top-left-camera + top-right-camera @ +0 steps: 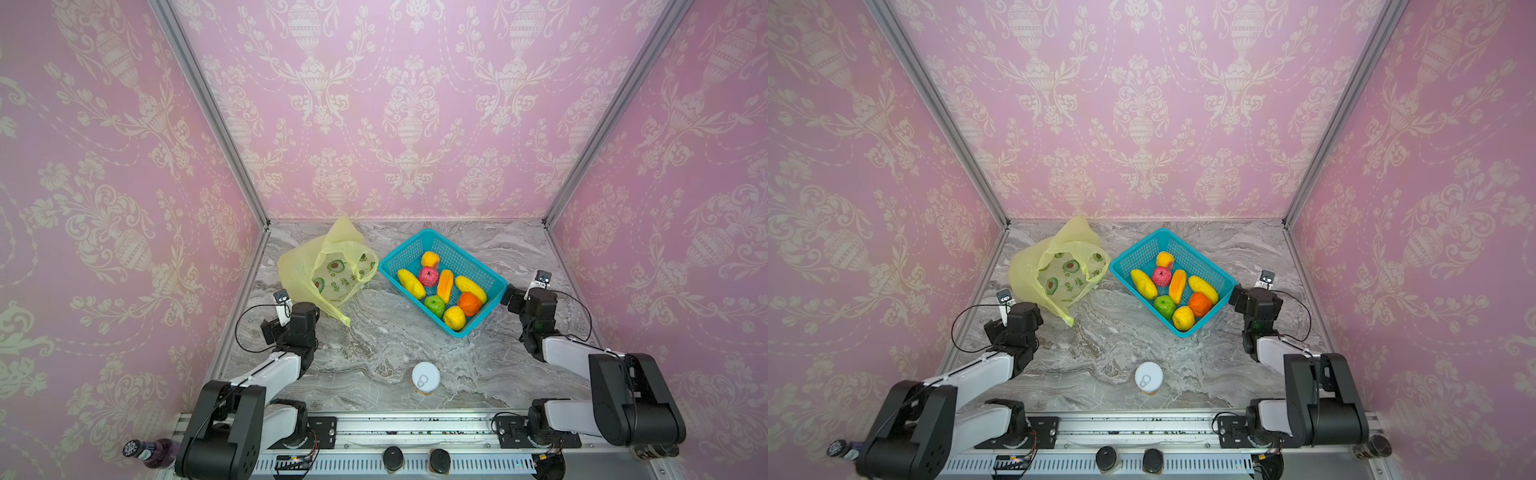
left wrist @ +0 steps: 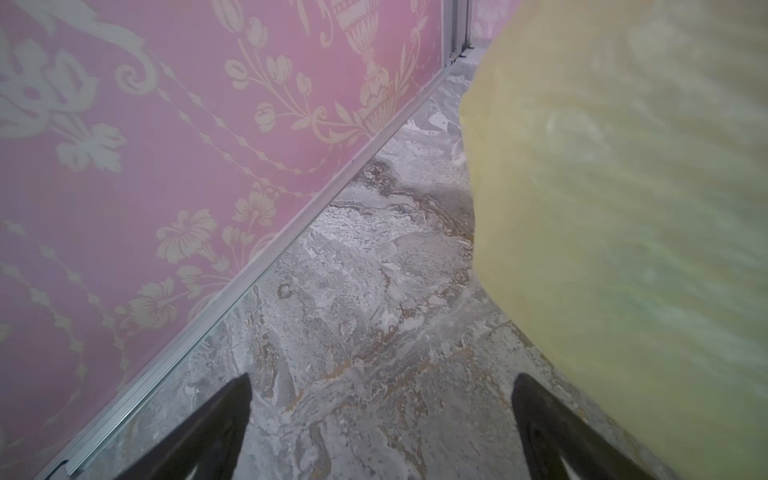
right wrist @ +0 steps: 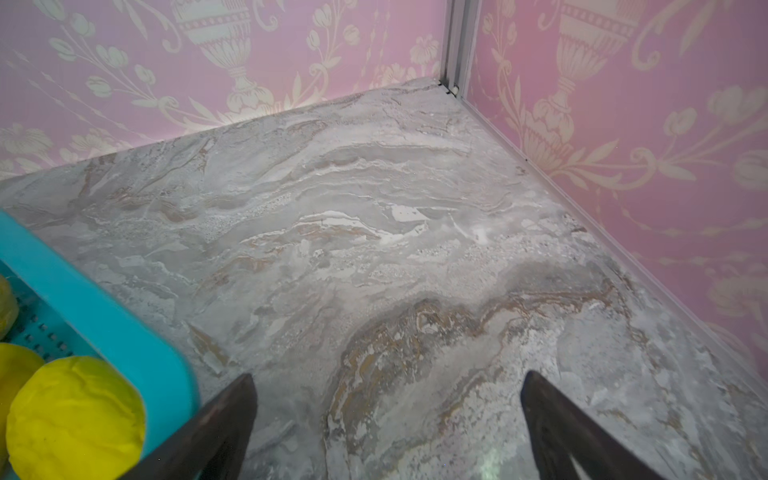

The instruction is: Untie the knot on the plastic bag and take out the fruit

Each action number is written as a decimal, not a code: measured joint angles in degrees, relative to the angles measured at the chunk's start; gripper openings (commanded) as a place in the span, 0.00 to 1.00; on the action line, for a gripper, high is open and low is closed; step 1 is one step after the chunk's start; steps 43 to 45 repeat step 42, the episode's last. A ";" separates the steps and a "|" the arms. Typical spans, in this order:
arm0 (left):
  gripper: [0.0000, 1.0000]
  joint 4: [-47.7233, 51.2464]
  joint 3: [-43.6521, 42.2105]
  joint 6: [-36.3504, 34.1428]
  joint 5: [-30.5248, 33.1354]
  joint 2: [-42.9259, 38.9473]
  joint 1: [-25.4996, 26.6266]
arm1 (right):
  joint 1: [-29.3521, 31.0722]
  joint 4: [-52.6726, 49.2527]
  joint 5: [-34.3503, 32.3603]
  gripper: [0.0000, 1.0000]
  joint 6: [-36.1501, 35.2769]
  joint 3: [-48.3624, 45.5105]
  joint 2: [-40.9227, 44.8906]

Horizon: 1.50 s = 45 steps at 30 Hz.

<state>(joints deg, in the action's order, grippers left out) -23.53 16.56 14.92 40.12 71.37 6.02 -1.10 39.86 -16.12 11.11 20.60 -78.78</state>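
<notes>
- The plastic bag (image 1: 322, 272) lies open-mouthed on the tabletop (image 1: 374, 345).
- The fruit (image 1: 445, 286) sits in the teal basket (image 1: 409, 249) beside it.
- The left fingers (image 2: 216, 432) and right fingers (image 3: 224, 428) are spread apart, holding nothing.

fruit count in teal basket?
8, all in the teal mesh plastic basket: peach ball far end; three long yellow ones, pink-red ball midway; green apple, orange, lemon near end.
</notes>
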 measured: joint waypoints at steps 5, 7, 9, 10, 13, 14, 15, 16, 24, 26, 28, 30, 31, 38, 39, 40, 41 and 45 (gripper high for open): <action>0.99 -8.83 4.96 -5.51 -2.25 9.79 -0.24 | 1.60 2.78 4.09 1.00 -3.72 2.10 -5.99; 0.99 -12.52 6.60 -7.82 -3.63 12.79 -0.28 | 2.23 3.50 5.53 1.00 -4.57 2.32 -6.64; 0.99 -15.80 7.17 -9.60 -5.86 14.64 -0.31 | 2.43 4.66 6.38 1.00 -5.20 2.25 -6.64; 0.99 -18.93 6.67 -10.25 -7.67 15.52 -0.50 | 2.43 6.43 6.58 1.00 -5.40 1.88 -6.93; 0.99 -25.42 4.87 -11.67 -11.43 18.36 -1.49 | 2.45 11.52 6.51 1.00 -5.62 0.02 -8.61; 0.99 -24.98 4.72 -11.78 -12.48 18.38 -1.88 | 2.49 12.48 6.47 1.00 -5.64 -0.59 -9.11; 1.00 -25.53 4.72 -12.04 -13.11 18.36 -2.16 | 2.54 12.87 6.45 1.00 -5.66 -0.92 -9.31; 0.99 -26.60 4.76 -12.35 -13.81 18.49 -2.29 | 2.62 13.31 6.45 1.00 -5.75 -1.11 -9.51; 0.99 -32.48 4.37 -12.52 -21.70 21.09 -5.27 | 2.67 16.17 6.34 1.00 -6.08 -1.22 -9.51; 0.99 -32.83 3.72 -12.50 -22.34 21.86 -5.66 | 2.67 16.46 6.34 1.00 -6.23 -1.22 -9.51; 0.99 -33.33 3.45 -12.50 -23.08 21.94 -5.86 | 2.67 16.50 6.34 1.00 -6.25 -1.22 -9.51; 0.99 -34.40 3.39 -12.52 -23.80 22.14 -5.86 | 2.67 16.50 6.34 1.00 -6.25 -1.22 -9.51; 0.99 -34.64 3.37 -12.52 -24.39 22.12 -5.86 | 2.67 16.50 6.34 1.00 -6.27 -1.22 -9.51; 0.99 -35.63 3.28 -12.55 -26.60 22.14 -5.86 | 2.91 16.46 6.34 1.00 -6.67 -1.22 -9.51; 0.99 -35.63 3.28 -12.57 -26.77 22.14 -5.86 | 2.91 16.46 6.34 1.00 -6.67 -1.22 -9.51; 0.99 -35.63 3.28 -12.55 -26.82 22.14 -5.86 | 2.91 16.46 6.34 1.00 -6.67 -1.22 -9.51; 0.99 -35.63 3.28 -12.57 -26.88 22.14 -5.86 | 2.93 16.46 6.36 1.00 -6.67 -1.22 -9.51; 0.99 -35.63 3.28 -12.57 -26.95 22.14 -5.86 | 2.93 16.46 6.49 1.00 -6.78 -1.22 -9.51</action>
